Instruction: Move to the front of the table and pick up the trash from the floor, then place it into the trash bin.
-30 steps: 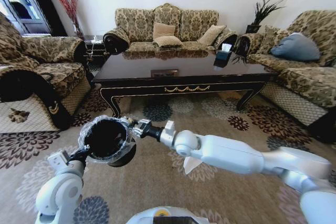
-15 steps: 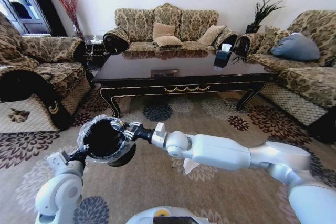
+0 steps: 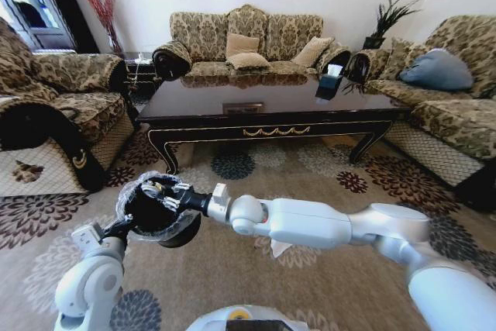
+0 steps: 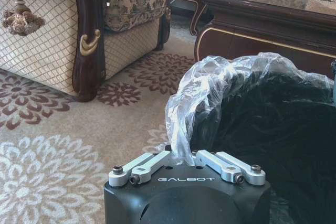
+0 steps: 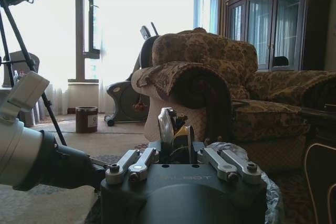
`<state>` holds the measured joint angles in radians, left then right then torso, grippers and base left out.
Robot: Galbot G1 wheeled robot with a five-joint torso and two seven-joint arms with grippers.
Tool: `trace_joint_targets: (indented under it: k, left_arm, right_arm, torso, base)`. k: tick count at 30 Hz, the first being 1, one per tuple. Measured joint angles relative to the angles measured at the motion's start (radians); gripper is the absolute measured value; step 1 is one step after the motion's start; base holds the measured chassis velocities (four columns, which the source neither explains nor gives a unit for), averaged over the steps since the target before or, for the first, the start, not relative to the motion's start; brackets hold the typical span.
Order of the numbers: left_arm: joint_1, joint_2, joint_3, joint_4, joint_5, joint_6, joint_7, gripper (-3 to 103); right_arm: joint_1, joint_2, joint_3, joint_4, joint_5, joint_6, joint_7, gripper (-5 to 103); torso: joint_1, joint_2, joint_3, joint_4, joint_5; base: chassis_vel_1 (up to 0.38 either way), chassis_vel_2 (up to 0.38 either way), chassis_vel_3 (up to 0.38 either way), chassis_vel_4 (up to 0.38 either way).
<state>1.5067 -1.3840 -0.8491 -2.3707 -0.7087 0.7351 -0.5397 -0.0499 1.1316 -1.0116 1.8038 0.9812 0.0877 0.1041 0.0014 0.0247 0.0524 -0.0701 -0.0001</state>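
Deposit step. Left hand [image 4: 187, 165] pinches the liner rim of the small round black plastic-lined bin [image 3: 157, 208], held up. Right hand [image 3: 160, 194] over its mouth, pinching a crushed silvery-yellow can [image 5: 175, 136]. Next: release squarely inside.

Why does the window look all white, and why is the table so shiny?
In the right wrist view, daylight through the curtains behind the right tool washes the window out and leaves the armchair dark. In the head view, the glossy table mirrors the sofa cushions. In the left wrist view, the trash bin's liner glints.
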Motion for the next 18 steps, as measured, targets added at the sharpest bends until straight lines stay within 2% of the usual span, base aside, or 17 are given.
trace_joint_targets:
  k: [2, 5, 7, 9, 10, 13, 16, 18]
  left_arm:
    - [0.001, 0.001, -0.001, -0.002, 0.0, 0.0, 0.0, 3]
    - [0.001, 0.001, -0.001, -0.003, 0.0, 0.0, 0.001, 3]
    - [0.001, 0.001, -0.001, -0.003, 0.001, 0.0, 0.001, 3]
    - [0.002, -0.002, 0.002, -0.003, 0.005, 0.0, 0.001, 3]
    - [0.002, -0.002, 0.002, -0.003, 0.005, 0.0, 0.001, 3]
    - [0.004, -0.005, 0.004, -0.003, 0.009, 0.0, 0.002, 3]
    - [0.008, -0.005, 0.001, -0.005, 0.009, 0.0, 0.003, 3]
    - [0.01, -0.003, -0.003, -0.007, 0.009, 0.0, 0.003, 3]
  right_arm:
    - [-0.002, -0.012, 0.0, 0.0, -0.002, 0.002, 0.005, 25]
    - [-0.004, -0.036, 0.005, 0.003, -0.005, 0.003, 0.007, 41]
    - [-0.004, -0.041, 0.007, 0.004, -0.005, 0.003, 0.007, 41]
    - [-0.004, -0.05, 0.014, 0.007, -0.005, 0.003, 0.008, 51]
    - [-0.004, -0.05, 0.014, 0.007, -0.005, 0.003, 0.008, 51]
    - [-0.004, -0.06, 0.025, 0.011, -0.005, 0.003, 0.013, 68]
    - [-0.01, -0.071, 0.056, 0.013, -0.004, 0.002, 0.023, 73]
    - [-0.022, -0.084, 0.093, 0.011, -0.002, -0.003, 0.037, 84]
  torso:
    - [0.0, 0.0, 0.0, -0.0001, 0.0]
    - [0.0, 0.0, 0.0, -0.0002, 0.0001]
    - [0.0, 0.0, 0.0, -0.0002, 0.0001]
    - [0.0, 0.0, 0.0, 0.0, 0.0001]
    - [0.0, 0.0, 0.0, 0.0, 0.0001]
    - [0.0, 0.0, 0.0, 0.0002, 0.0001]
    - [0.0, 0.0, 0.0, 0.0002, 0.0001]
    - [0.0, 0.0, 0.0, 0.0003, 0.0002]
  base:
    - [0.0, 0.0, 0.0, 0.0]
    - [0.0, 0.0, 0.0, 0.0]
    - [0.0, 0.0, 0.0, 0.0]
    - [0.0, 0.0, 0.0, 0.0]
    - [0.0, 0.0, 0.0, 0.0]
    - [0.0, 0.0, 0.0, 0.0]
    - [0.0, 0.0, 0.0, 0.0]
    - [0.0, 0.0, 0.0, 0.0]
